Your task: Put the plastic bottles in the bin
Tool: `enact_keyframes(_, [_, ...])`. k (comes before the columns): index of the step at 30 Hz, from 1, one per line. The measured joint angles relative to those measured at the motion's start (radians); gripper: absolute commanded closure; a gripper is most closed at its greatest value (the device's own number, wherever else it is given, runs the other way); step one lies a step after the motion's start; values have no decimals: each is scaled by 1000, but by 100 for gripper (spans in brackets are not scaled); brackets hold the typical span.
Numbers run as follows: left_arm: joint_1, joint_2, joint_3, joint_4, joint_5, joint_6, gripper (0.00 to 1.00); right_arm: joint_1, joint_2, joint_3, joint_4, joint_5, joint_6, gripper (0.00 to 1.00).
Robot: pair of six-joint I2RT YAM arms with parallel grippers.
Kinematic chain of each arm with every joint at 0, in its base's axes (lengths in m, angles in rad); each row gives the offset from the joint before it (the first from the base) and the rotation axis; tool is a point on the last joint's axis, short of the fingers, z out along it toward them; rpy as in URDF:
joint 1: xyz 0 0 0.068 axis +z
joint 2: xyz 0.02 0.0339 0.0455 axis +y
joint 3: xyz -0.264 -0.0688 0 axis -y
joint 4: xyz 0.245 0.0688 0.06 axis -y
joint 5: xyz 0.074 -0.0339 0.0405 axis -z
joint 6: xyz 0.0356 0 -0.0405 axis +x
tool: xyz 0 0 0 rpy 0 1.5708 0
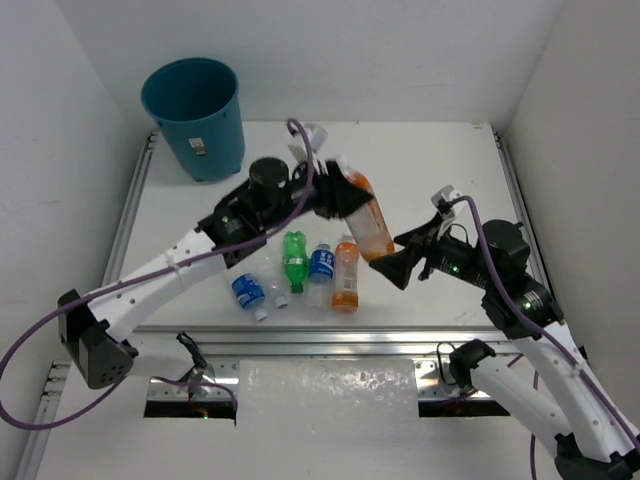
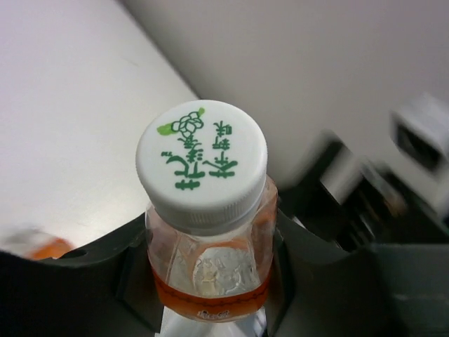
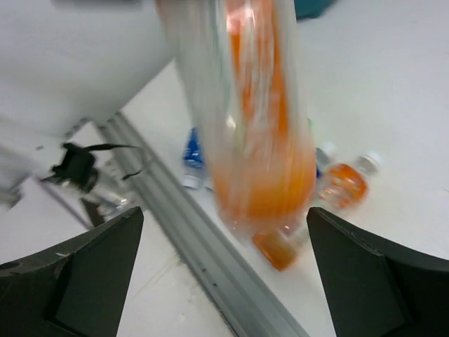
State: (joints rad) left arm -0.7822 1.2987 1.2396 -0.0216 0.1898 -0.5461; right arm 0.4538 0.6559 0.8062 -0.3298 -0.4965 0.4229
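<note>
- The white cap (image 2: 202, 160) is sitting right up close in the left wrist view. Under it, the left end effector (image 2: 210, 253) is squeezing the held orange bottle (image 2: 209, 277) near its top, with one finger on each side.
- In the right wrist view, the held orange bottle is showing blurry between the fingers of the right end effector (image 3: 224, 217). Those fingers are standing wide apart and are not touching it. Below, the other bottles (image 3: 344, 184) are lying on the table (image 3: 393, 84) near a metal rail (image 3: 210, 260).
- In the top view, the held orange bottle is hanging in the air over the middle of the table. The other bottles are lying in a bunch near the front edge. The bin (image 1: 195, 115) is standing by the far left corner, well apart.
- I think the carrying step is going on. Next, the left arm is going to need to swing back and left, get over the bin's rim, and let go.
- Bare table is lying along that way. The left wall (image 1: 60, 150) is standing close to the bin, so the swing is getting little room there.
</note>
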Motion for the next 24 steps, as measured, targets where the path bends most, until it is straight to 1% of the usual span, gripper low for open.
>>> enact_keyframes(1, [19,12,45,-50,-52,4,100,0,-12,5,-26,47,-2,1])
enact_keyframes(3, [145,46,179,-158,-211,10,100,0,-33,19,-89,130,-7,1])
enact_keyframes(6, [393,116,382,-295,-422,14,100,2,-68,43,-169,238,-15,1])
enact_keyframes(8, [541,195,528,-337,-514,13,100,2,-87,51,-206,277,-22,1])
enact_keyframes(10, [665,274,643,-361,-586,15,100,2,-93,54,-238,299,-26,1])
enact_keyframes(12, [745,362,752,-374,-644,25,95,2,-92,54,-267,309,-27,1])
enact_keyframes(14, [786,481,893,-391,-684,44,88,2,-92,53,-286,307,-26,1])
enact_keyframes(15, [798,550,980,-405,-696,55,83,2,-92,53,-291,304,-26,1])
enact_keyframes(17, [809,689,1139,-414,-710,80,56,2,-91,53,-299,301,-26,1])
enact_keyframes(18, [812,744,1183,-409,-717,98,42,2,-90,52,-304,301,-26,1])
enact_keyframes(19, [815,777,1192,-402,-719,114,8,2,-89,52,-307,301,-27,1])
enact_keyframes(20, [815,805,1189,-404,-721,135,0,2,-88,51,-309,301,-27,1])
enact_keyframes(24, [815,850,1151,-409,-718,177,0,2,-88,27,-301,303,-25,1])
